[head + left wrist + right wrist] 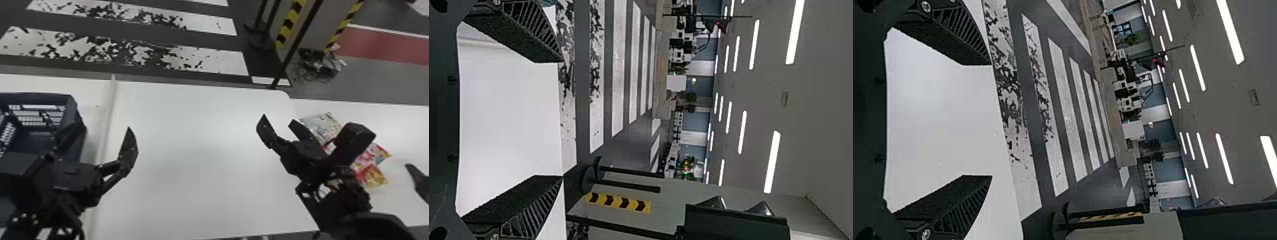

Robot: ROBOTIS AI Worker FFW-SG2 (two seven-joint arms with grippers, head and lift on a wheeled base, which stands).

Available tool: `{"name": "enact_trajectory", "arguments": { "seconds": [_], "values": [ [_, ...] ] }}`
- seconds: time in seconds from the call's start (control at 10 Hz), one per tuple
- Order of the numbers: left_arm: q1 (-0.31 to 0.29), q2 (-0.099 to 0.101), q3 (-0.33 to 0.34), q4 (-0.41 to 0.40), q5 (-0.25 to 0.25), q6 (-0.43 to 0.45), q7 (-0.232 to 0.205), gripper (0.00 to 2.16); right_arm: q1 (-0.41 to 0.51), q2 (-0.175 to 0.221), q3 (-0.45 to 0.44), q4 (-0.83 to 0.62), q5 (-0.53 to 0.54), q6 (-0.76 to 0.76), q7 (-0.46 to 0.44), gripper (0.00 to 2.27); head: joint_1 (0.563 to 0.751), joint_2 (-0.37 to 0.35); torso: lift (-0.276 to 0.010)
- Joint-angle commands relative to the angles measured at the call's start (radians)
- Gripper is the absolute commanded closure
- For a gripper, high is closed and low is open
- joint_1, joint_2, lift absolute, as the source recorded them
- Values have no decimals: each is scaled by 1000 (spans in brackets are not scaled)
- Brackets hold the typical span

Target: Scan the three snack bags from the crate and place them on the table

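Gaping wide & empty, my R pincer (991, 120) could, w/ a low outward swing, scatter the snack bags (370, 156) right of it on the tabletop (402, 127).

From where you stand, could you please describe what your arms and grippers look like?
My black left arm and black right arm have boxy housings, with exposed wiring on the right. The left gripper and right gripper each have two black fingers with slanted ends, ribbed sides, rough inner faces and silver screw heads near the base.
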Motion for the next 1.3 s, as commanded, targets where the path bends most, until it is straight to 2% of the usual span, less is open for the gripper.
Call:
{"name": "enact_trajectory", "arguments": {
  "seconds": [0.0, 0.2, 0.6, 0.8, 1.2],
  "values": [
    [11, -4, 9, -5, 0, 1, 19, 33, 66, 0, 86, 9, 62, -107, 0, 80, 695, -180, -62],
    [34, -4, 3, -6, 0, -2, 21, 36, 118, -9, 120, 41, 99, -224, 0, 80, 695, -120, -62],
    [125, 5, 3, -31, -4, -27, 11, 33, 230, -17, 117, 39, 114, -451, -2, 80, 695, -127, -62],
    [183, 11, -8, -31, -10, -100, 11, 36, 295, -30, 89, 18, 77, -448, 0, 80, 695, -154, -62],
    [243, 19, -5, -49, -10, -143, 21, 36, 388, -55, 63, 9, 39, -469, 1, 80, 695, -202, -62]
  ]
}}
